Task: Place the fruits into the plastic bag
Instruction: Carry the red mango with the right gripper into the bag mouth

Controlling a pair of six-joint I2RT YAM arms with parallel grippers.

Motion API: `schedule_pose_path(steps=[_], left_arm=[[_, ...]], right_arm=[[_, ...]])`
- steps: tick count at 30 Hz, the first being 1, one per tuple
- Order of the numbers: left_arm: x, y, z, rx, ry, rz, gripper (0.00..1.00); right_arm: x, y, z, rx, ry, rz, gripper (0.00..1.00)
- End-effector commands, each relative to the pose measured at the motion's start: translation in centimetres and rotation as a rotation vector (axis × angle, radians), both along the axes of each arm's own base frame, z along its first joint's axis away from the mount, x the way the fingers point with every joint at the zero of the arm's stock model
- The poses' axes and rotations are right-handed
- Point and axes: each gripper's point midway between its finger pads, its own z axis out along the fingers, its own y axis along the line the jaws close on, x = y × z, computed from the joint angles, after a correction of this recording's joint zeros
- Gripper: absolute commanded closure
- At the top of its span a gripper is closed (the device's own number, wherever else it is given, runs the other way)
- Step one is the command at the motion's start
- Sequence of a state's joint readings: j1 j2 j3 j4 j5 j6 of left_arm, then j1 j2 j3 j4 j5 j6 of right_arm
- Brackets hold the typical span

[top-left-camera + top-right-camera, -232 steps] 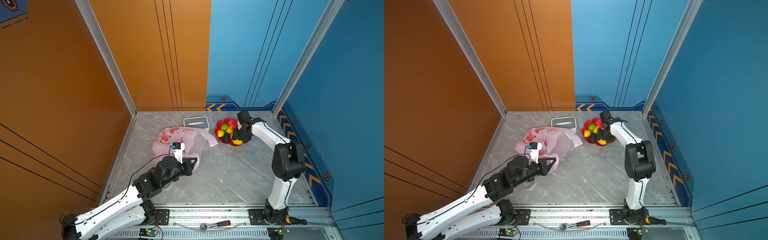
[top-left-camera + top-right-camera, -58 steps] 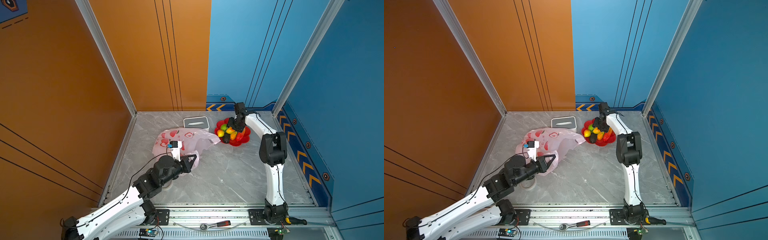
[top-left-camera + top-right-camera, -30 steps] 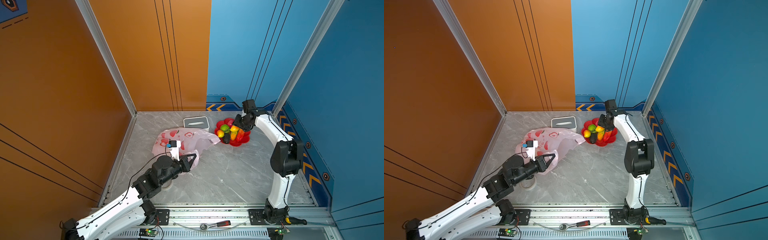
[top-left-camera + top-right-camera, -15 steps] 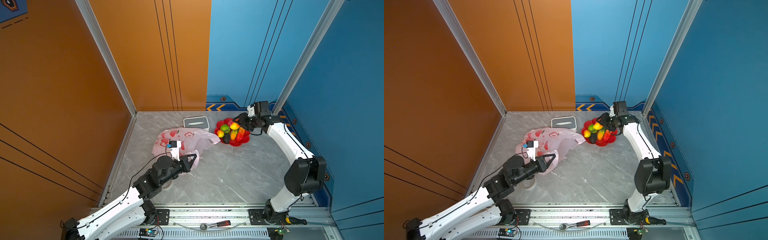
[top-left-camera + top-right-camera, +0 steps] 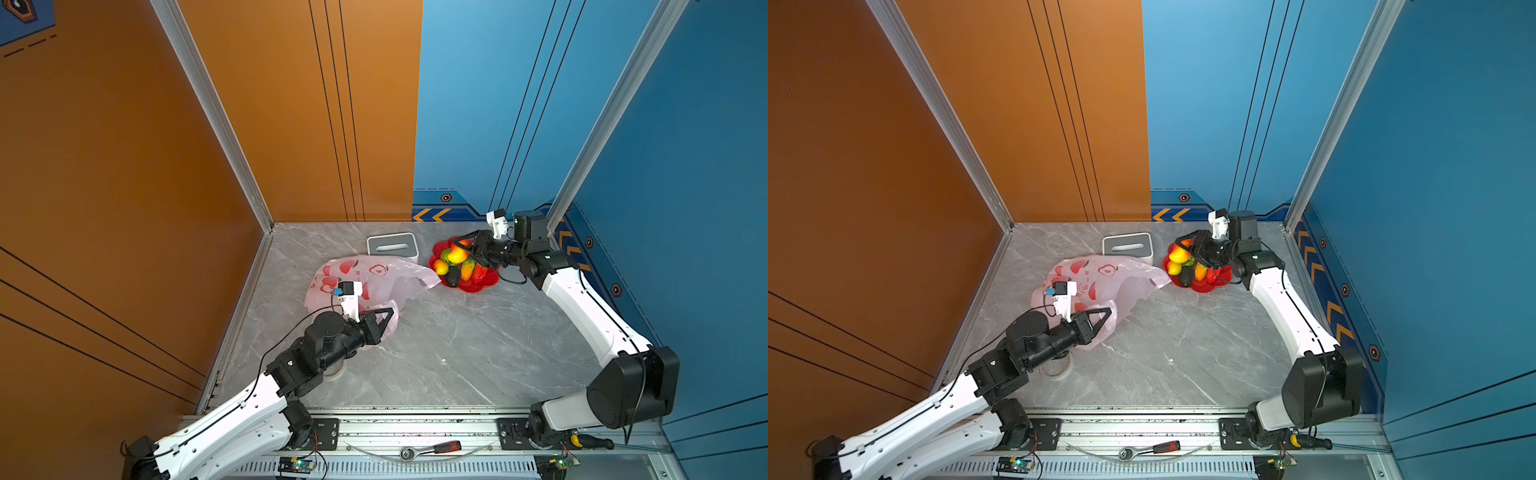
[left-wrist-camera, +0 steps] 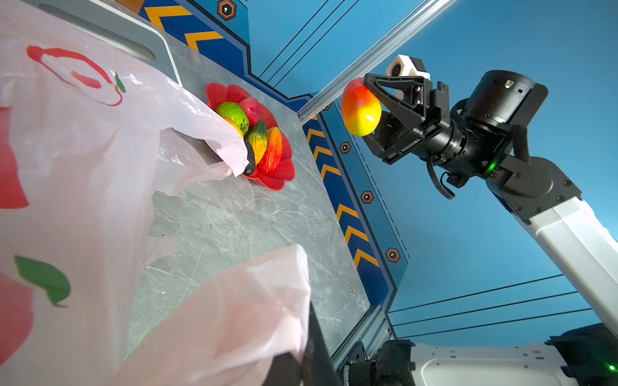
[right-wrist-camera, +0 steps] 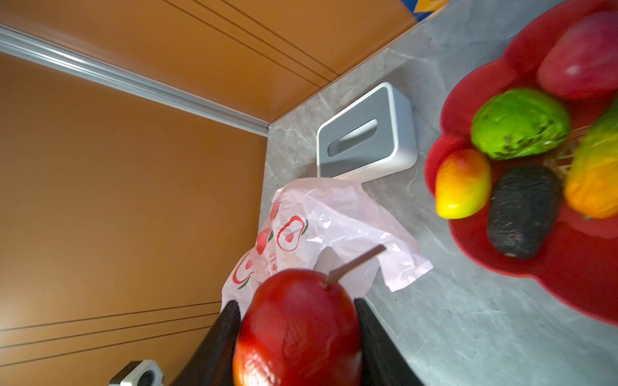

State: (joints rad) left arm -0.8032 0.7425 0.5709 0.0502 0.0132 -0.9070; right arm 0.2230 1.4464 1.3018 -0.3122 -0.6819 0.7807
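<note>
Though unseen from above — stem (image 7: pixel 355 264) on mango (image 7: pixel 297 331).

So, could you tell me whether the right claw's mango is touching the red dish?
Apart: the left wrist view shows the mango, gripped by the right claw, up in the air clear of the red dish.

Open tabletop (image 5: pixel 457 332) lies between red dish (image 5: pixel 478 286) and plastic bag (image 5: pixel 390 272); tissue box (image 5: pixel 392 248) stands behind.

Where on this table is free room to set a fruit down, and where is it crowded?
The largest bare marble lies between the plastic bag, the red dish and the front rail. A narrower strip runs between the bag and the orange wall. Crowded: the back, where tissue box, bag and dish sit close.
</note>
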Motion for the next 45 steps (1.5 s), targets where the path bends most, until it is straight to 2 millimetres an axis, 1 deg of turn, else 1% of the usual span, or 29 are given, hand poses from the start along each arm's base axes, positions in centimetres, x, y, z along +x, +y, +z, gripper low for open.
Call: schedule_pose_path(steps=[1, 6, 11, 21, 27, 32, 36, 40, 43, 45], left_arm=[[0.1, 0.0, 0.1, -0.013, -0.005, -0.008, 1.00], [0.1, -0.2, 0.1, -0.015, -0.005, -0.014, 1.00], [0.0, -0.1, 0.2, -0.018, -0.008, -0.016, 1.00], [-0.2, 0.2, 0.1, -0.025, -0.008, -0.009, 1.00], [-0.1, 0.1, 0.3, -0.027, -0.013, -0.011, 1.00], [0.0, -0.1, 0.2, -0.025, -0.011, -0.014, 1.00], [-0.1, -0.2, 0.4, -0.028, -0.014, -0.020, 1.00], [-0.1, -0.3, 0.5, -0.029, -0.018, -0.026, 1.00], [-0.1, -0.5, 0.6, -0.033, -0.021, -0.037, 1.00], [-0.2, -0.7, 0.5, -0.036, -0.022, -0.047, 1.00]], right_arm=[[-2.0, 2.5, 1.5, 0.052, -0.039, 0.097, 0.54], [-3.7, 5.4, 0.9, 0.042, -0.032, 0.181, 0.54], [-5.0, 8.1, -0.3, 0.027, -0.010, 0.250, 0.53], [-6.5, 12.5, -4.4, -0.031, 0.061, 0.349, 0.54], [-7.0, 13.6, -8.4, -0.101, 0.131, 0.385, 0.54], [-7.8, 15.1, -11.3, -0.132, 0.191, 0.432, 0.54], [-8.6, 16.3, -13.1, -0.151, 0.230, 0.471, 0.54], [-8.9, 17.0, -14.8, -0.169, 0.268, 0.485, 0.54], [-8.7, 17.8, -15.4, -0.175, 0.278, 0.492, 0.55], [-8.2, 18.6, -15.7, -0.179, 0.277, 0.490, 0.55]])
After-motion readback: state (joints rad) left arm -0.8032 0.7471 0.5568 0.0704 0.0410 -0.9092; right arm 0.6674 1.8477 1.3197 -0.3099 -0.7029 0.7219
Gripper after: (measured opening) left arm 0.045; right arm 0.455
